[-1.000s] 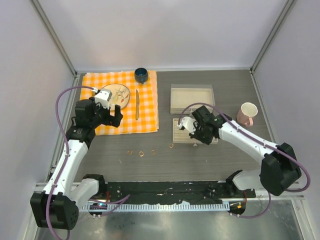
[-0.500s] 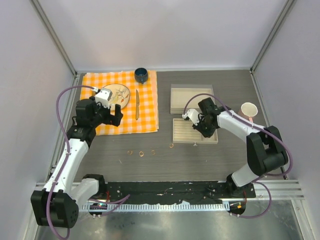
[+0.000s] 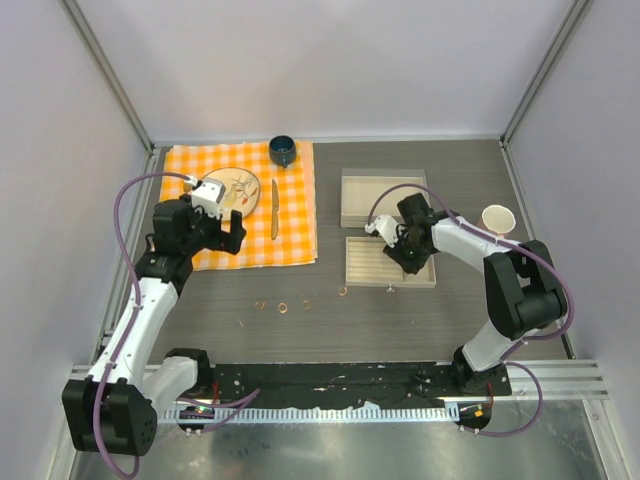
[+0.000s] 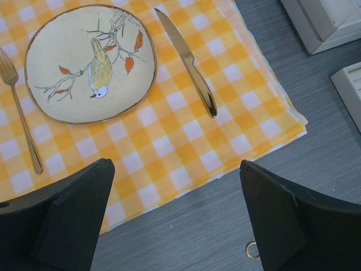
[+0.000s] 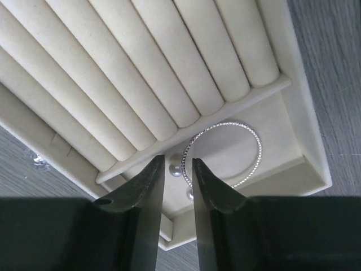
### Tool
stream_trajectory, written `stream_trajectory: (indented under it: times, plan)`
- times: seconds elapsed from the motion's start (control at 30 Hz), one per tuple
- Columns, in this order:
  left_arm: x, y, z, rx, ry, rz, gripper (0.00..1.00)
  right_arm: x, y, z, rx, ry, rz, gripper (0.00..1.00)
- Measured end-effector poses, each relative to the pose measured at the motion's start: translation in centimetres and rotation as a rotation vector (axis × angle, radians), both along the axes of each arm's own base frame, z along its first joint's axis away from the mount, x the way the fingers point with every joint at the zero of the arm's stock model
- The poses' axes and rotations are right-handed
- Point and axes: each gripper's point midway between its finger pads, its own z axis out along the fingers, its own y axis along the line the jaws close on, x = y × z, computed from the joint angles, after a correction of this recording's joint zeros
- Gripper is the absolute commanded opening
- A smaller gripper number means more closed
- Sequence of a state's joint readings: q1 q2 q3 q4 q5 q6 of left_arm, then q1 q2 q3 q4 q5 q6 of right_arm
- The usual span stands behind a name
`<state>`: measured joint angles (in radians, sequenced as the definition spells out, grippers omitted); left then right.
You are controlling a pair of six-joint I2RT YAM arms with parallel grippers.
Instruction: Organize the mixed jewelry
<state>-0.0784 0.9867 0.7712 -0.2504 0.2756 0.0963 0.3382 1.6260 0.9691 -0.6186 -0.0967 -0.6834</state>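
The mixed jewelry lies in two places. Three small gold rings (image 3: 283, 307) and a fourth (image 3: 343, 292) sit on the dark table to the front left of the ridged beige ring tray (image 3: 365, 265). A thin silver hoop (image 5: 225, 124) lies flat in that tray's end compartment beside two small pearls (image 5: 176, 171). My right gripper (image 5: 177, 160) hovers just over the hoop's left edge, its jaws a narrow gap apart and gripping nothing. My left gripper (image 4: 176, 165) is wide open above the edge of the checked cloth (image 4: 169, 141), with one gold ring (image 4: 250, 250) by its right finger.
A bird plate (image 4: 90, 62), a knife (image 4: 186, 62) and a fork (image 4: 20, 107) lie on the cloth. A dark blue cup (image 3: 282, 150) stands at its far edge. An empty beige box tray (image 3: 384, 197) sits behind the ring tray, a pink cup (image 3: 497, 222) to the right.
The right arm has folded in and carried its gripper over the ring tray's right end, and its jaws have parted a little, leaving the hoop lying in the compartment. The left arm has not moved.
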Motion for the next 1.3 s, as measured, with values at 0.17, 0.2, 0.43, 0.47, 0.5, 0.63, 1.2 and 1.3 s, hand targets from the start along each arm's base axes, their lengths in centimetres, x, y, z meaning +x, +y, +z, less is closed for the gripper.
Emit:
stream_trajectory:
  times: [0.17, 0.2, 0.43, 0.47, 0.5, 0.63, 1.2, 1.3]
  plan:
    - [-0.1, 0.1, -0.3, 0.011, 0.004, -0.005, 1.00, 0.4, 0.0, 0.1, -0.002, -0.014, -0.002, 0.39]
    - [-0.1, 0.1, -0.4, 0.012, 0.004, -0.006, 1.00, 0.4, -0.1, 0.1, -0.003, -0.015, -0.003, 0.40]
    - [-0.4, 0.0, 0.3, 0.016, -0.019, -0.017, 1.00, 0.7, -0.2, 1.7, -0.002, -0.055, -0.008, 0.42]
    - [-0.5, -0.1, 0.3, 0.017, -0.022, -0.024, 1.00, 0.8, -0.2, 2.2, 0.002, -0.069, -0.009, 0.43]
    - [-0.6, -0.2, 0.4, 0.021, -0.024, -0.038, 1.00, 1.0, -0.1, 3.0, 0.008, -0.084, -0.009, 0.43]
    - [-1.6, -0.8, -0.1, 0.030, -0.001, -0.094, 1.00, 1.8, 0.5, 6.7, 0.052, -0.156, -0.013, 0.43]
    - [-4.1, -1.3, -3.3, 0.098, 0.081, -0.191, 1.00, -3.8, 13.1, 11.3, 0.214, -0.190, 0.208, 0.38]
    - [-3.8, -0.8, -3.8, 0.117, 0.089, -0.163, 1.00, -4.2, 14.2, 9.4, 0.208, -0.131, 0.200, 0.38]
